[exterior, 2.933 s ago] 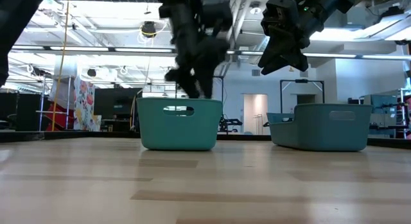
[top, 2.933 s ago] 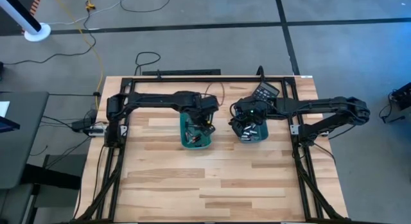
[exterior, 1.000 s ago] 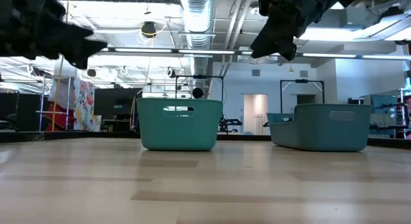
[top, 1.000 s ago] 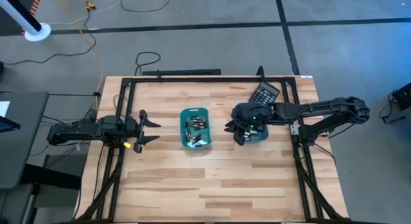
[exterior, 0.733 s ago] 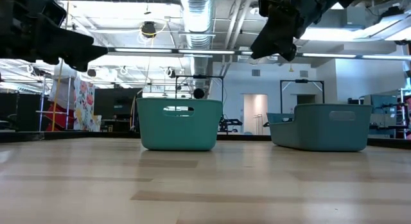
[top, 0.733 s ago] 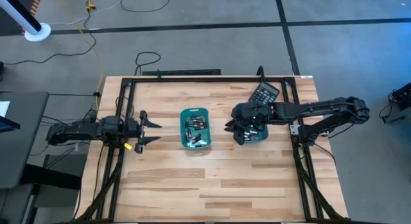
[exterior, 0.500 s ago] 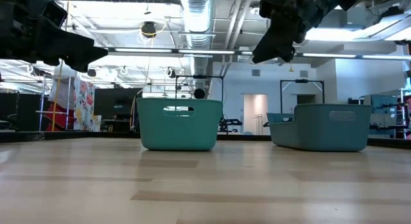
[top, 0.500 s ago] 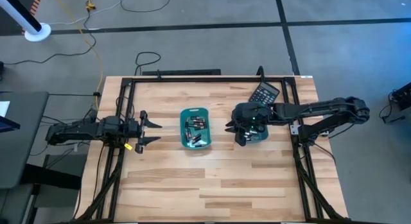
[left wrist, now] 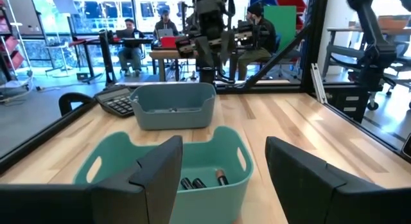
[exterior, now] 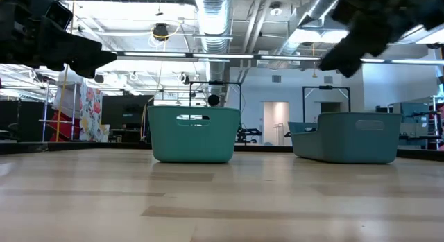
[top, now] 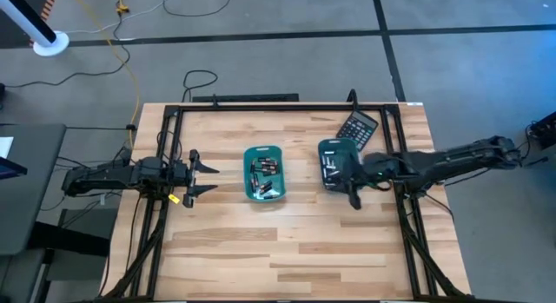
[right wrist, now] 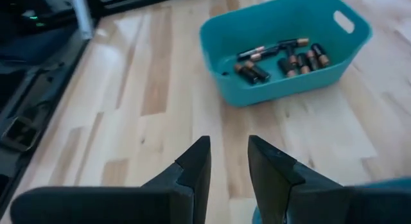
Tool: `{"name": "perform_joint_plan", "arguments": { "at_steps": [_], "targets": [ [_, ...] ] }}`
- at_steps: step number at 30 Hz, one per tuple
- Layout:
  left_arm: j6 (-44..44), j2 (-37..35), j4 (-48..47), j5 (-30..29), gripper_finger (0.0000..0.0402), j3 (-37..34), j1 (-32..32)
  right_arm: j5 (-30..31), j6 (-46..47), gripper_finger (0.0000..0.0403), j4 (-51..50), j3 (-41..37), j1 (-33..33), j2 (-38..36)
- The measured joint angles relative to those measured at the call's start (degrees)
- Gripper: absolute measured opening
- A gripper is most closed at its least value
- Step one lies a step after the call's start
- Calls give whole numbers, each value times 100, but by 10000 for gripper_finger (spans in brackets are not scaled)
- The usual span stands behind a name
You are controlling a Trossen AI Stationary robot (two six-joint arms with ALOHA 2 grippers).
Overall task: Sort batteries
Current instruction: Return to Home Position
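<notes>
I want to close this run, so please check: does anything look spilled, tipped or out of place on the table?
Nothing stands out. Both teal trays stand upright, the batteries lie inside them, and no loose one shows on the wood.

On the table [top: 304, 251], the centre bin [exterior: 193, 141] holds batteries [top: 263, 174], the other bin [exterior: 357, 141] sits just right of it with more batteries inside, the calculator [top: 358, 126] lies behind and right of it, the left gripper [left wrist: 223, 144] hangs left of it and the right gripper [right wrist: 229, 144] right of it.
</notes>
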Motion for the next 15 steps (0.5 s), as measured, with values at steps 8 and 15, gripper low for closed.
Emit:
{"name": "perform_joint_plan", "arguments": {
  "at_steps": [8, 15],
  "targets": [
    [15, 0, 0, 0, 218, 0, 0, -2, -114, 122, 250, -1388, 263, -1680],
    [1, 0, -2, -2, 218, -4, 0, -4, -429, 122, 2188, -2701, 243, -2577]
  ]
}}
